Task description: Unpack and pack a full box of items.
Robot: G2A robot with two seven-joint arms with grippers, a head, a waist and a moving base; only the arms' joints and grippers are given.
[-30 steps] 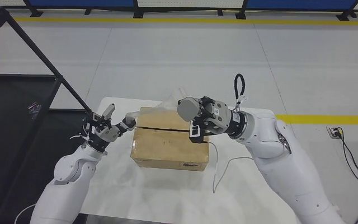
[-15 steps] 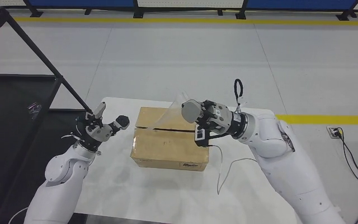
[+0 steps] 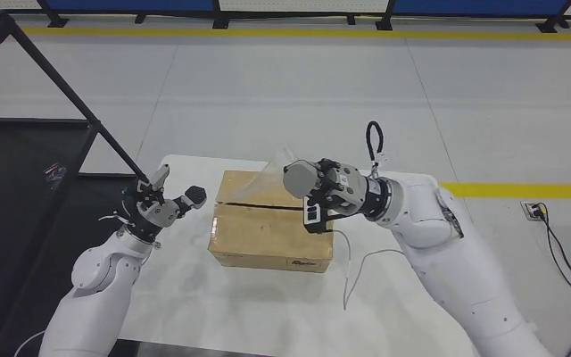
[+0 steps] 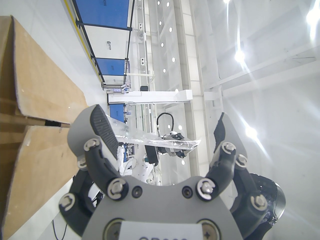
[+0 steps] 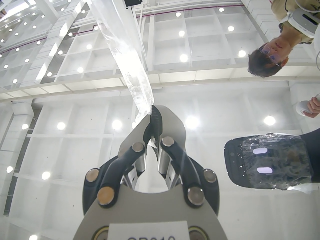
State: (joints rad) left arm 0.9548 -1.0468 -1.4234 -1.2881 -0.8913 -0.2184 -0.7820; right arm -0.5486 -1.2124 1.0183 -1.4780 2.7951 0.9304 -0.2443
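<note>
Box (image 3: 270, 234) dead centre of the top view, sitting on the white table (image 3: 223, 303). It's plain brown card with its flaps (image 3: 268, 192) lying down and a seam running across the top. In the left wrist view there's a dark slit between those flaps, so I reckon the seal has let go at that end.

The tape (image 5: 120, 43) is a clear, crinkled strip. It slants from over the left end of the box's seam, across the far flap, up to my right pincer in the top view. My right pincer (image 5: 153, 116) is clamped hard on the tape's end, with the film squeezed between the pads. My left pincer (image 4: 161, 122) hangs just left of the box, fingers spread wide, gripping nothing.

By my reading we're right at the start, on the unsealing step. I can't tell whether the strip is fully free of the card. Flaps are yet to be opened, the contents yet to be lifted out, and then everything has to go back in.
</note>
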